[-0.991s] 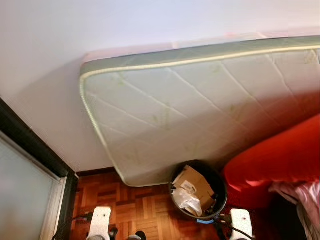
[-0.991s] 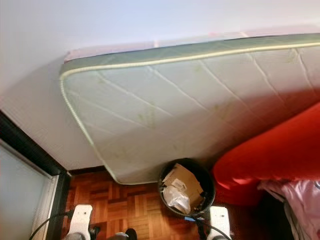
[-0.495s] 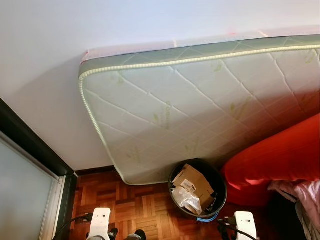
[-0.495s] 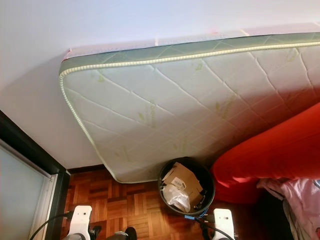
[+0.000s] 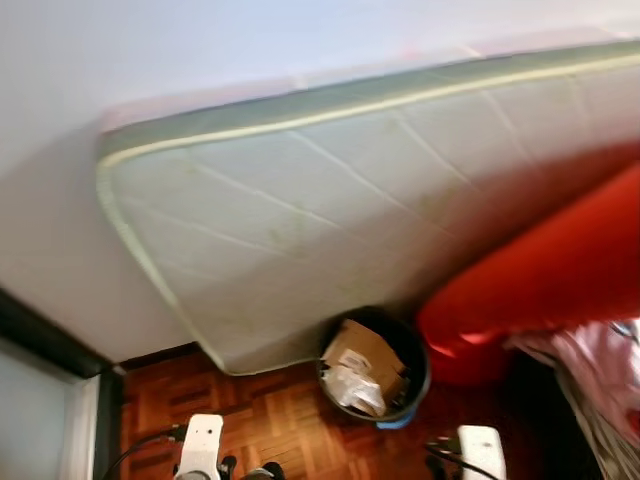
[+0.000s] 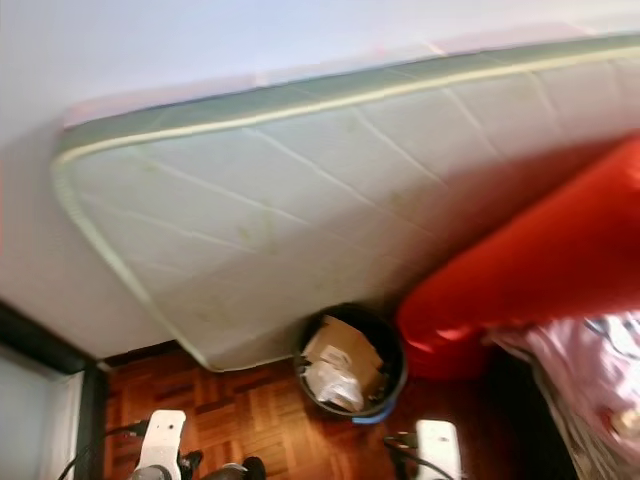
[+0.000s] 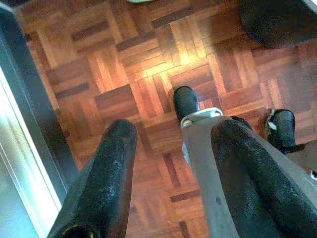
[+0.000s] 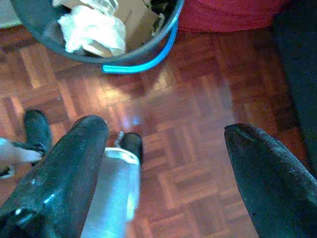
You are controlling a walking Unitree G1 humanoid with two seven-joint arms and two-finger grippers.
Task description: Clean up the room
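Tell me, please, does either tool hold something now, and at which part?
Nothing is held. The left tool and the right tool are both open, with the parquet floor beneath them.

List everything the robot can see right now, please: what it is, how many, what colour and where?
Mattress: one, white quilted with grey-green edging, leaning against the wall.
Wall: one, pale white, behind the mattress.
Bin: one, dark with a blue handle, on the floor at the foot of the mattress.
Cardboard: brown pieces, inside the bin.
White wrapping: crumpled, inside the bin.
Red cushion: one, beside the bin on the robot's right.
Pink fabric: a heap, at the far right, below the cushion.
Floor: reddish-brown parquet.
Door frame: dark, with pale glass, at the far left.
Left gripper: black fingers, open, above the floor.
Right gripper: black fingers, open, near the bin.
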